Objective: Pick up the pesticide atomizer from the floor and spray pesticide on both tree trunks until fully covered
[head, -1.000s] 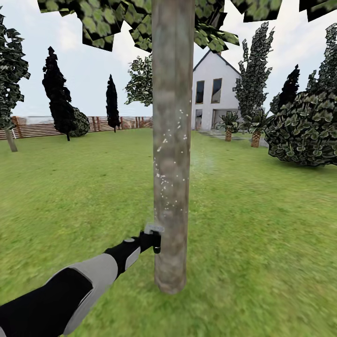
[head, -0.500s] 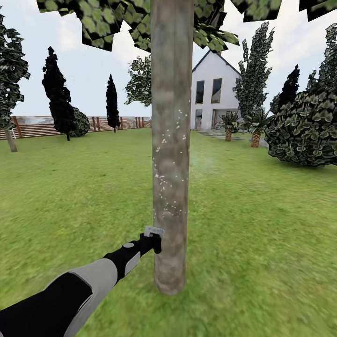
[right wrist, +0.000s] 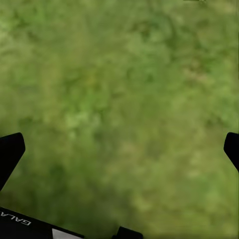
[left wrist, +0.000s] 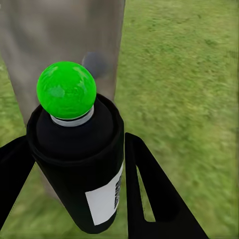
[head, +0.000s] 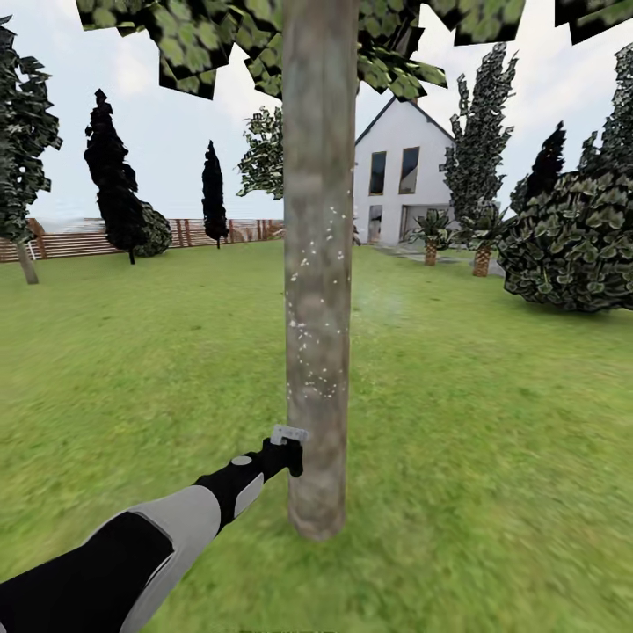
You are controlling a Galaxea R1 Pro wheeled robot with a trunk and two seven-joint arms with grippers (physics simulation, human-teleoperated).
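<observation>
We see one straight, mottled grey-brown tree trunk (head: 318, 264) standing in the middle of the green lawn (head: 492, 422), speckled over its middle stretch with small white flecks, its blotchy leaf canopy (head: 220, 35) spreading overhead. Our one visible arm, the left, reaches from the near left toward the trunk's lower part, and its black left gripper (head: 286, 453) ends just beside the bark. In the left wrist view the two black fingers (left wrist: 149, 194) of the left gripper (left wrist: 74, 184) are closed against the sides of one black cylindrical pesticide atomizer (left wrist: 77, 164) with a white label and a round bright green cap; in the head view the atomizer (head: 288, 435) cannot be told apart from the black claw, right by the trunk. The trunk (left wrist: 64, 45) fills the ground behind the green cap, very near it; whether nozzle and bark touch we cannot tell. The right gripper (right wrist: 119, 149) hangs over bare grass, its two black fingertips (right wrist: 10, 152) spread wide apart with nothing between them. Far off we count one white gabled house (head: 400, 176), two short palms (head: 431, 236) near it, one big leafy shrub (head: 576, 242) at the right, two dark narrow conifers (head: 114, 176) at the left, and one brown slatted wooden fence (head: 79, 237) along the lawn's far edge.
</observation>
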